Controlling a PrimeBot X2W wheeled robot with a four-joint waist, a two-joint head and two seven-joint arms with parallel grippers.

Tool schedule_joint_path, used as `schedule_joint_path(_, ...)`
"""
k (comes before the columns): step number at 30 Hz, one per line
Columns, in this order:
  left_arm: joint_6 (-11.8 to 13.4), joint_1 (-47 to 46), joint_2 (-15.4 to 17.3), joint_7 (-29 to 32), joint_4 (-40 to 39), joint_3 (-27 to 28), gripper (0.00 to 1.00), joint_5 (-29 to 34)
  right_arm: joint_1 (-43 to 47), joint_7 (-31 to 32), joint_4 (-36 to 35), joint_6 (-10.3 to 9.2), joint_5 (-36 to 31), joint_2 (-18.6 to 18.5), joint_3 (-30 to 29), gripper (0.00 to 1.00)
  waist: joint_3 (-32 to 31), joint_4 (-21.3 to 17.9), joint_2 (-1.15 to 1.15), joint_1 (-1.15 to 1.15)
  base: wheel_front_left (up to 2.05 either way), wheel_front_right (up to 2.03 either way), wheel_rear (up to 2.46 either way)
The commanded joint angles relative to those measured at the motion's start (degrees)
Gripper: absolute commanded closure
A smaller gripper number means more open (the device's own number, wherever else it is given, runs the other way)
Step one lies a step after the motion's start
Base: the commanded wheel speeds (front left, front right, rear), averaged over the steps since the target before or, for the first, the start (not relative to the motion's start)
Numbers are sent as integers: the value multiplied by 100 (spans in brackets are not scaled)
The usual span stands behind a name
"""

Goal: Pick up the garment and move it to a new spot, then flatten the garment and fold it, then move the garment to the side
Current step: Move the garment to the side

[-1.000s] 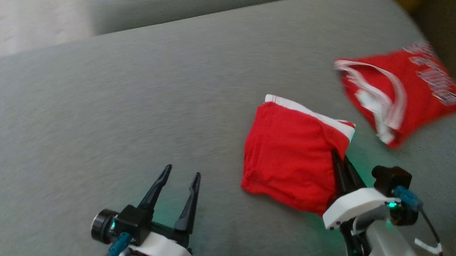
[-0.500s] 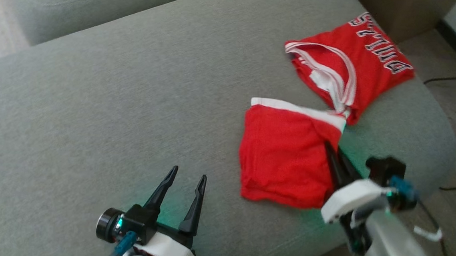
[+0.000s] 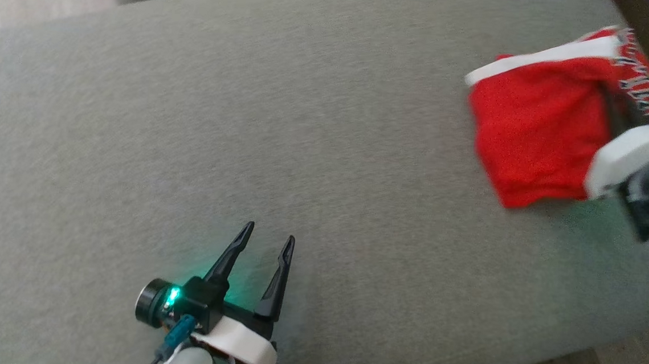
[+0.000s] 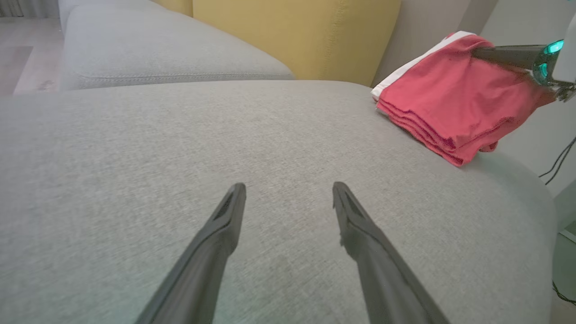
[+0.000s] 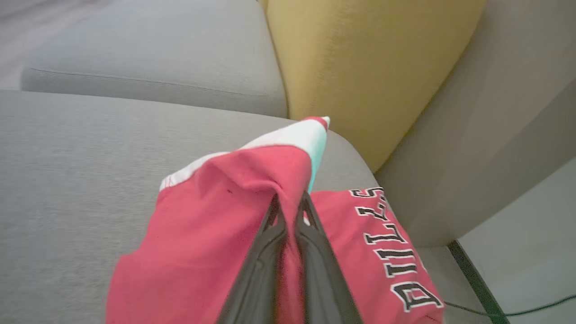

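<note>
The garment (image 3: 533, 139) is a folded red piece with a white band, lying at the far right of the grey sofa seat (image 3: 304, 146). My right gripper (image 3: 609, 99) is shut on its right edge, and the right wrist view shows the fingers pinching red fabric (image 5: 225, 216) at my right gripper (image 5: 290, 200). In the left wrist view the garment (image 4: 450, 103) rests on the seat with its gripped side raised. My left gripper (image 3: 269, 238) stands open low over bare seat, nothing between its fingers (image 4: 225, 225).
A second red jersey with black-and-white lettering (image 5: 391, 252) lies under and beside the held garment, by the seat's right edge. A yellow back cushion (image 5: 360, 67) and grey armrest stand behind. Another grey seat (image 4: 157, 49) adjoins. Cables (image 4: 558, 157) lie on the floor.
The head camera has shifted. My right gripper has carried the folded garment right, up against and partly over the lettered jersey. The left gripper stays open in place.
</note>
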Motion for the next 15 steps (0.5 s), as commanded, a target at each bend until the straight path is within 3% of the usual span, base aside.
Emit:
schedule_joint_path(1, -30, -186, 7, -30, -164, 151, 0, 31, -200, 8, -10, -4, -54, -178, -55, 100, 148, 224, 0, -1, 0, 0, 0)
schedule_joint_path(4, -28, -232, 7, -30, -168, 148, 0, 35, -497, -52, 392, -4, -263, -449, -369, 100, 215, 389, 0, -1, 0, 0, 0)
schedule_joint_path(5, -21, -240, 7, -30, -168, 167, 0, 27, -588, -92, 526, -4, -358, -519, -509, 79, 234, 417, 0, -1, 0, 0, 0)
schedule_joint_path(6, -18, -245, 7, -30, -167, 187, 0, 19, -663, -123, 654, -4, -501, -571, -619, 0, 248, 436, 0, -1, 0, 0, 0)
schedule_joint_path(11, 23, -277, 7, -30, -174, 335, 0, 39, -941, -452, 1011, -4, -1139, -584, -1267, 0, 259, 475, 0, -1, 0, 0, 0)
schedule_joint_path(15, 65, -250, 7, -30, -178, 501, 0, 60, -930, -753, 915, -4, -1431, -181, -1743, 0, 167, 480, 0, -1, 0, 0, 0)
